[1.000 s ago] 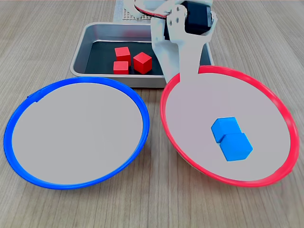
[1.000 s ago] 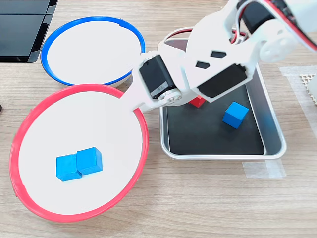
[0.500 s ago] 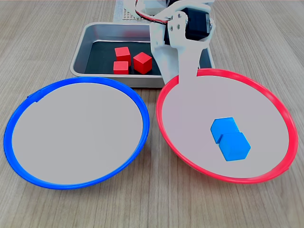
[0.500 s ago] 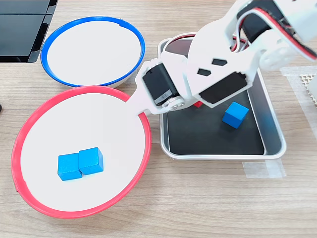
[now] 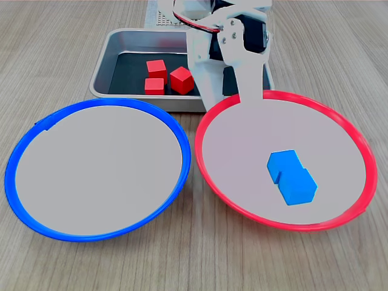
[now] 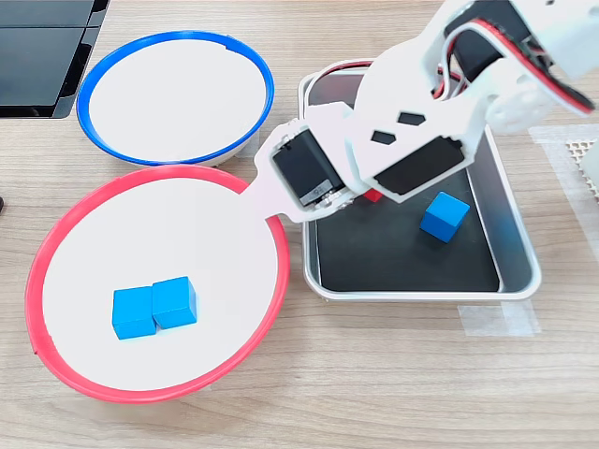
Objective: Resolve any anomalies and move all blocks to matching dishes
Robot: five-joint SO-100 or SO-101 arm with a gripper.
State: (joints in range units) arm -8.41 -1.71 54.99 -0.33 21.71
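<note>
Just fingers (image 6: 267,195) at red-rimmed dish (image 6: 56,253) edge

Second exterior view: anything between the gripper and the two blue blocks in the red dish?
Nothing: in the second exterior view, only bare grey dish floor separates the gripper from the two blue blocks in the red dish.

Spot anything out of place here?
Yes. Two blue blocks sit touching each other in the red-rimmed dish, the wrong colour. The blue-rimmed dish holds nothing. The red blocks and one blue block lie in the metal tray.
</note>
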